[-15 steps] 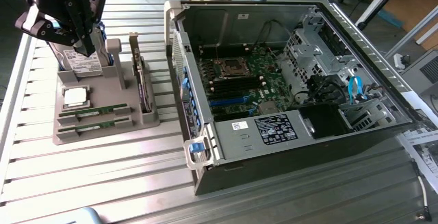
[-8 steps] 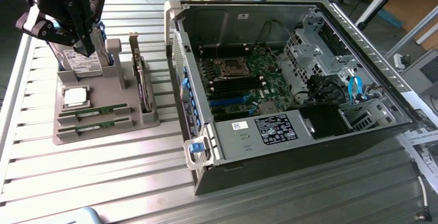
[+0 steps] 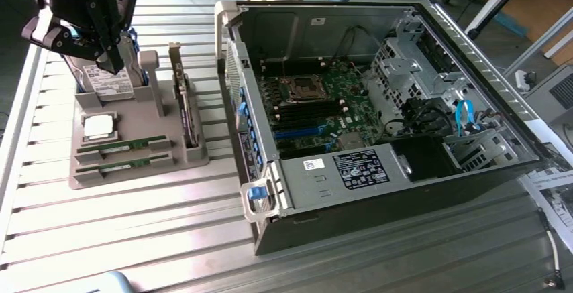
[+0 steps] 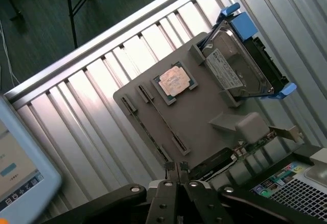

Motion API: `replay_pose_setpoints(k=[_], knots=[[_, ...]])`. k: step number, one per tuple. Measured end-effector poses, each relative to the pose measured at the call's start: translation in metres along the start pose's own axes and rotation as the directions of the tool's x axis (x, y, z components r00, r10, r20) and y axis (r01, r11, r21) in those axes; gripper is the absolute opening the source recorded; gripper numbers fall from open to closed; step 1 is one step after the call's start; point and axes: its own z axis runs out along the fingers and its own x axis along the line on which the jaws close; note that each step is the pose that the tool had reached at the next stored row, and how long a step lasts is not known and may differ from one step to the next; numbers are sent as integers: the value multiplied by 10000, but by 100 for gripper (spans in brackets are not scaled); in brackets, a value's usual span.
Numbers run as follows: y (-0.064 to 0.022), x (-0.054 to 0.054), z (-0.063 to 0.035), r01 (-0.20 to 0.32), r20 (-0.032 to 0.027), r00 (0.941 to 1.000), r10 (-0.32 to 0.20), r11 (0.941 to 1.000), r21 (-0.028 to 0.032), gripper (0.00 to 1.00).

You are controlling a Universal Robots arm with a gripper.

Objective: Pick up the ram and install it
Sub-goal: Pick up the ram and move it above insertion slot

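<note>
Ribbed metal table (image 3: 134,239) | slim green ram (image 3: 122,147) in grey tray (image 3: 125,179) | claw (image 4: 176,169) together

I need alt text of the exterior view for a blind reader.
A robot arm's shut pincer hangs over a grey holder carrying two ram sticks, a CPU chip, a hard drive and an upright card. To the exterior view's right lies an open computer case, motherboard exposed.
</note>
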Motion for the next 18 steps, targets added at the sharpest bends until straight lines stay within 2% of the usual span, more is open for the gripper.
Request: replay_pose_setpoints(k=[18], knots=[[0,0,0,693,-45,9976,-693,9976,-7,11]])
